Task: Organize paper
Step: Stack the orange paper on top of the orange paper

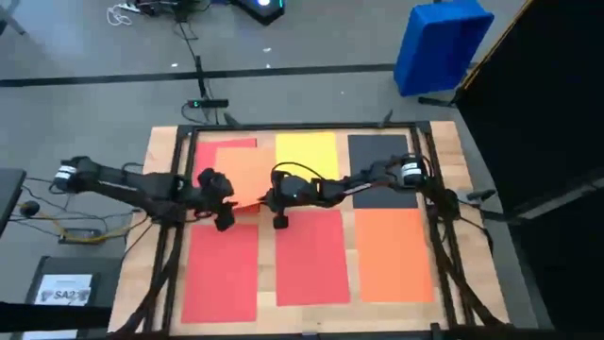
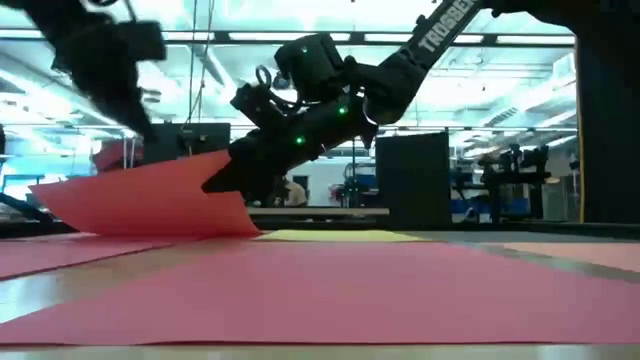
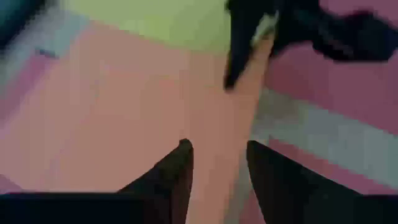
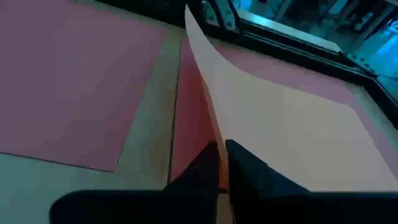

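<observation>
Orange paper hangs lifted at one corner over the counter's far-left red sheet, pinched shut in the right hand. Left hand, fingers parted, holds nothing beside it. Yellow, black, two red and another orange sheet lie in tidy rows; this one looks unplaced.

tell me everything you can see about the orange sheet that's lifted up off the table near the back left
The lifted orange sheet is thin, plain paper, pale orange, lying over a red sheet at the back left. One edge curls up off the table while the rest slopes down. The right hand is shut on that raised edge, pinching it. The left hand hovers just above it, fingers apart, not gripping. A yellow sheet lies beside it.
</observation>
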